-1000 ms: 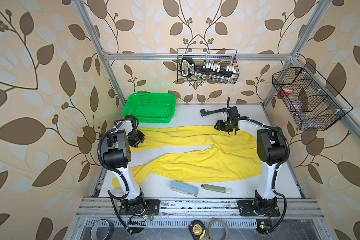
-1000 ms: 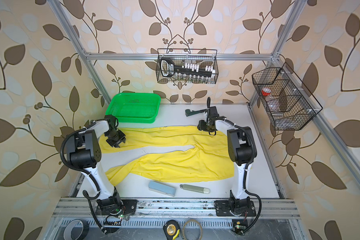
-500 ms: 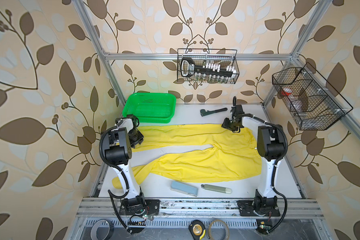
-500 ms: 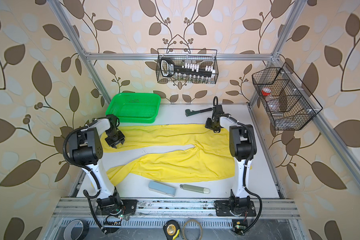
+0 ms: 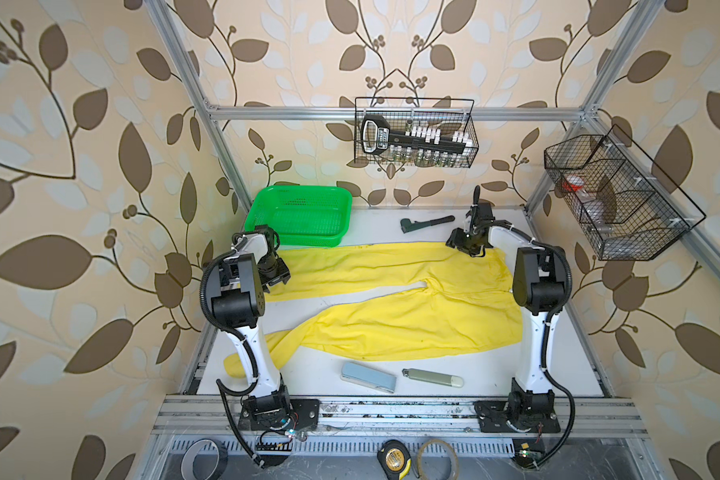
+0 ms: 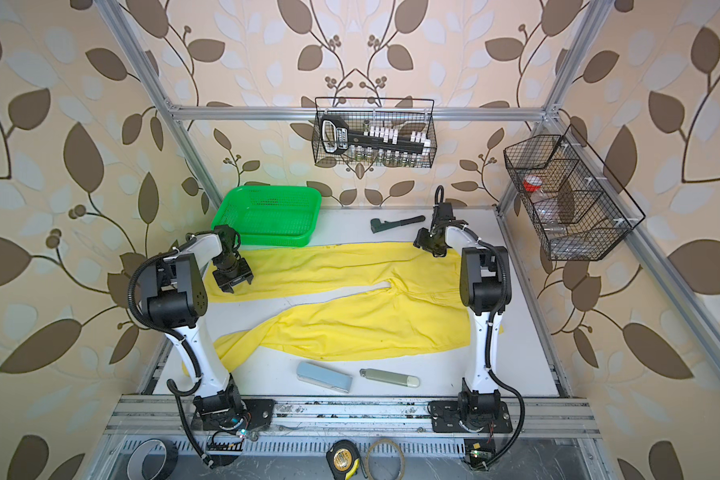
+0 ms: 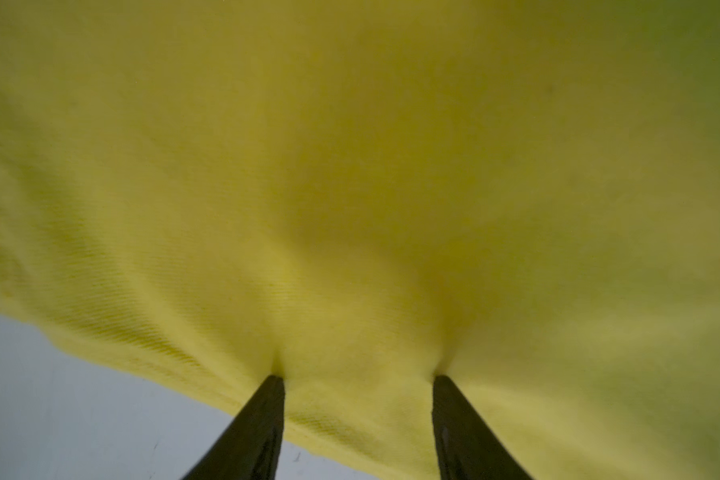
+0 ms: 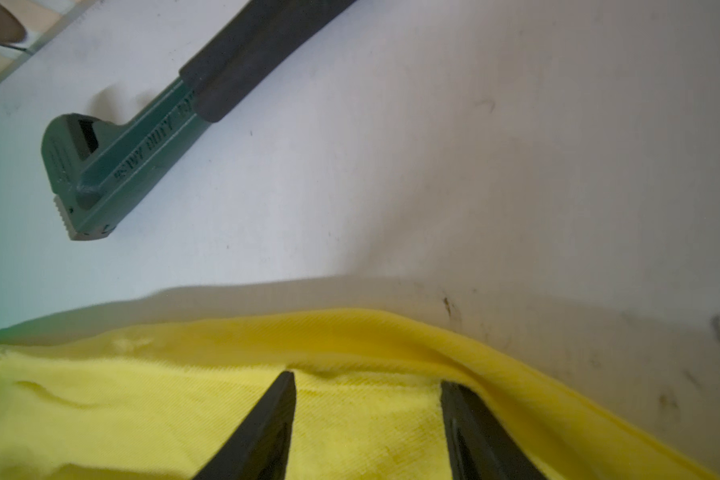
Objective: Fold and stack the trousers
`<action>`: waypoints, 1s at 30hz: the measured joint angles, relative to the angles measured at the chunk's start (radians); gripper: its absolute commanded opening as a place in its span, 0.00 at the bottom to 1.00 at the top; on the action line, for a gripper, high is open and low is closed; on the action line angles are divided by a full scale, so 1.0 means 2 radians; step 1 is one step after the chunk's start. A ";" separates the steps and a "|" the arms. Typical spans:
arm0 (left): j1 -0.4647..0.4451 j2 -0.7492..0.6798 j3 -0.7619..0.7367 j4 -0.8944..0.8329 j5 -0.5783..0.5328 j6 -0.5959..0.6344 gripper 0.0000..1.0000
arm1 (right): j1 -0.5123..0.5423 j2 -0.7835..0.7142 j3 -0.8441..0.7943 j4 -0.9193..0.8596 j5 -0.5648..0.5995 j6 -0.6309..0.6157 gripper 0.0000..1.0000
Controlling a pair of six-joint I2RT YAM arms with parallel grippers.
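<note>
The yellow trousers [image 5: 412, 316] [image 6: 371, 324] lie spread flat on the white table, waistband to the right and both legs running left. My left gripper [image 5: 277, 278] [image 6: 233, 282] points down onto the left end of the far leg. In the left wrist view this gripper [image 7: 358, 378] is open, both tips pressing into the trousers [image 7: 350, 208] near a hem edge. My right gripper [image 5: 462, 247] [image 6: 429, 247] stands at the far right waist corner. In the right wrist view it [image 8: 366, 380] is open too, tips resting on the trousers [image 8: 142, 407] just inside a raised fold.
A green mesh basket [image 5: 300, 189] sits at the back left, touching the far leg. A dark green wrench [image 5: 427, 222] [image 8: 142, 153] lies behind the waist. A blue-grey case [image 5: 368, 376] and a pale tube [image 5: 432, 377] lie in front. Wire baskets [image 5: 414, 133] hang on the walls.
The left jaws have spread wider on the cloth. The right gripper has shifted slightly to the right, uncovering the wrench's handle. The trousers have shifted slightly toward the back.
</note>
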State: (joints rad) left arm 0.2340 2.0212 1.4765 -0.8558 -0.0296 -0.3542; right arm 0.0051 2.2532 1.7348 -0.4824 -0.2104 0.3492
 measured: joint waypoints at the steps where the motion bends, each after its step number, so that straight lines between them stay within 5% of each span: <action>1: 0.000 0.000 0.007 -0.001 0.000 0.003 0.63 | -0.003 -0.005 -0.003 -0.002 0.000 -0.007 0.61; 11: -0.017 -0.045 0.007 -0.035 0.032 -0.007 0.66 | -0.060 -0.150 -0.096 -0.038 0.082 -0.075 0.61; 19: -0.085 -0.148 -0.063 -0.068 0.054 -0.050 0.67 | -0.092 -0.117 -0.104 -0.049 0.134 -0.110 0.57; 30: -0.179 -0.159 -0.103 -0.061 0.053 -0.103 0.67 | -0.049 -0.107 -0.101 -0.032 0.299 -0.196 0.39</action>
State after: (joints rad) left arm -0.1246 1.7042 1.2701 -0.9783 0.0757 -0.5602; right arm -0.0933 2.0392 1.5333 -0.5472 0.3885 -0.0437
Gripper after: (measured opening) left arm 0.665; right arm 0.438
